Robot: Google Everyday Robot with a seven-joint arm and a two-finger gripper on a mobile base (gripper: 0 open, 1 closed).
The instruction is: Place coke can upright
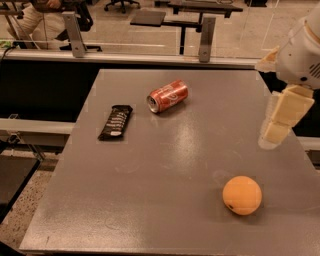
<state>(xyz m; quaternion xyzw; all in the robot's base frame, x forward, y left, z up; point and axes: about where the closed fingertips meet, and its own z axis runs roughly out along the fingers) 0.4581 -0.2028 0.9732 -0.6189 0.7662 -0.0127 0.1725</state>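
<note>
Hanging by table (150, 200) rt edge, arm (300, 55) angled down; end effector (276, 131) state unclear; coke can (167, 96) on side.

The coke can (167, 96) lay on its side on the table (150, 200), a black wrapper (115, 122) near it. The gripper (274, 134) hung over the right edge, apart from an orange (242, 195).

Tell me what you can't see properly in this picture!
Camera view, four things:
Gripper, by the right edge of the table: its arm is cut off by the picture's right and top edges.
Coke can, lying on its side: its far end faces away.
Black wrapper: its print is too small to read.
Person at top left: cut off by the top edge.
</note>
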